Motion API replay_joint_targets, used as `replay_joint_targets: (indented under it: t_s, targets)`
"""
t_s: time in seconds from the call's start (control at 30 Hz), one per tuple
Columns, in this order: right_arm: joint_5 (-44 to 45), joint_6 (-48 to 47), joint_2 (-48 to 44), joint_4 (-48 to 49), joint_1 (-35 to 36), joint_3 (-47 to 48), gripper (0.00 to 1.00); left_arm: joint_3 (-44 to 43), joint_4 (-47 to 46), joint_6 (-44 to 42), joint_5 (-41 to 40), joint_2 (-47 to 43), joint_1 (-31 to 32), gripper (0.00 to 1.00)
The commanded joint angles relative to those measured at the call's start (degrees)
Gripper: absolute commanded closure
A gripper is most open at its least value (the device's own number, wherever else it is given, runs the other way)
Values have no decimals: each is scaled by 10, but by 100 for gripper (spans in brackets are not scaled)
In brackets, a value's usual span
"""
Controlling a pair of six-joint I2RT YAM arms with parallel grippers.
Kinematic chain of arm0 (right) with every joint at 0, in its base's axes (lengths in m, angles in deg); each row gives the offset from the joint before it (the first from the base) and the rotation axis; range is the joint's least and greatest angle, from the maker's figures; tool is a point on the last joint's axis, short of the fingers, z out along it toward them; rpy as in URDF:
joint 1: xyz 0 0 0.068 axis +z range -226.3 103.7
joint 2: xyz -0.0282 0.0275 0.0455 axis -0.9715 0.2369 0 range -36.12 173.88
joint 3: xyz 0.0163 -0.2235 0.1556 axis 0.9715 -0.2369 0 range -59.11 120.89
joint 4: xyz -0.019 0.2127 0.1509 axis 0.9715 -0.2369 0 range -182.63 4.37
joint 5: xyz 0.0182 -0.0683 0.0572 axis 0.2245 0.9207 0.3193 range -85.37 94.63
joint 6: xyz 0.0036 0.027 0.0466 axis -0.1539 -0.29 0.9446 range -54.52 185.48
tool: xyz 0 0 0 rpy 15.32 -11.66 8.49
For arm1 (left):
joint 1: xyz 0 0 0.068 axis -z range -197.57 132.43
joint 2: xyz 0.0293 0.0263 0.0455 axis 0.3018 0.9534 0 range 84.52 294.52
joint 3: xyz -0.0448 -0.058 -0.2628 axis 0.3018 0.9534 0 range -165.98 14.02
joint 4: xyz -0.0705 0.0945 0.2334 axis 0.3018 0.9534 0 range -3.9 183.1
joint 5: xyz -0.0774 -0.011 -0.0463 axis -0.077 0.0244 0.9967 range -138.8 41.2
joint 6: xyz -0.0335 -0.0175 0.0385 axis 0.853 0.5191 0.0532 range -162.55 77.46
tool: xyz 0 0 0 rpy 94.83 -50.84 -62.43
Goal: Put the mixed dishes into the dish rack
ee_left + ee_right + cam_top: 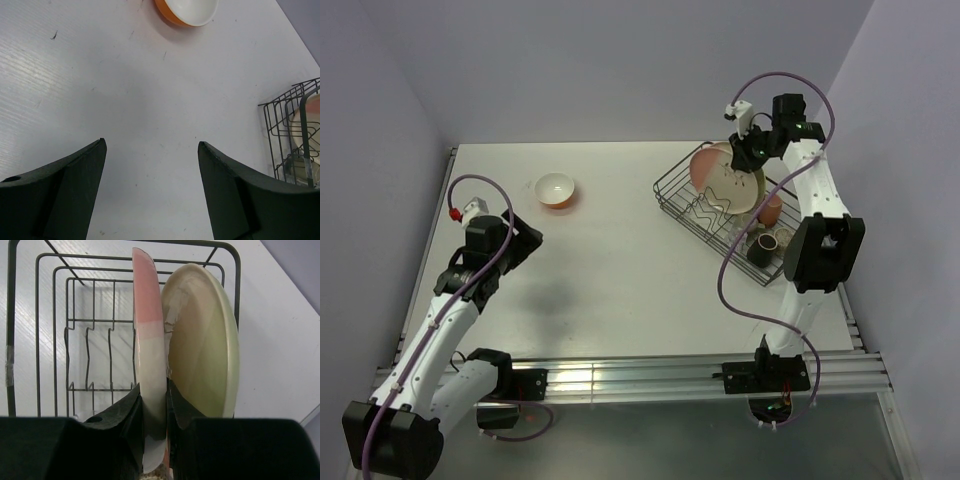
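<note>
The dark wire dish rack [672,186] stands at the back right. My right gripper [154,390] is shut on the rim of the pink-cream plate [149,340], which stands on edge in the rack beside the cream-green plate [202,340]. Both plates show in the top view [725,180]. A pink cup [772,209], a dark cup [759,251] and another cup [783,238] sit at the rack's near end. The orange bowl [556,189], white inside, rests on the table at the back left; it shows in the left wrist view [187,11]. My left gripper [151,145] is open and empty over bare table.
The wavy dividers [90,360] left of the plates hold nothing. The table's back edge [850,300] runs close behind the rack. An aluminium rail [640,375] crosses the near edge.
</note>
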Motion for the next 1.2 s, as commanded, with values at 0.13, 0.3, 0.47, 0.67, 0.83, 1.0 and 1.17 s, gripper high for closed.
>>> replay_joint_targets:
  t_s: [0.13,0.3,0.47,0.67,0.83,1.0,1.17]
  targets:
    - [-21,18,4,28,15,1,95,5,-20,-2,5,-7,-4,20]
    - [-12,13,0,23,14,-13,81,9,-21,1,6,-8,-4,19]
    - [-6,20,-20,29,15,-24,52,8,-24,1,9,-5,-4,18]
    - [-6,44,-47,40,13,-8,27,9,-27,2,13,-6,-4,18]
    - [-13,64,-65,39,13,25,1,7,-28,2,14,-5,-4,18]
    - [-24,85,-80,25,13,73,0,2,-34,-1,18,4,-7,17]
    - [-42,121,-135,71,14,44,0,-10,-53,-1,46,42,-27,16]
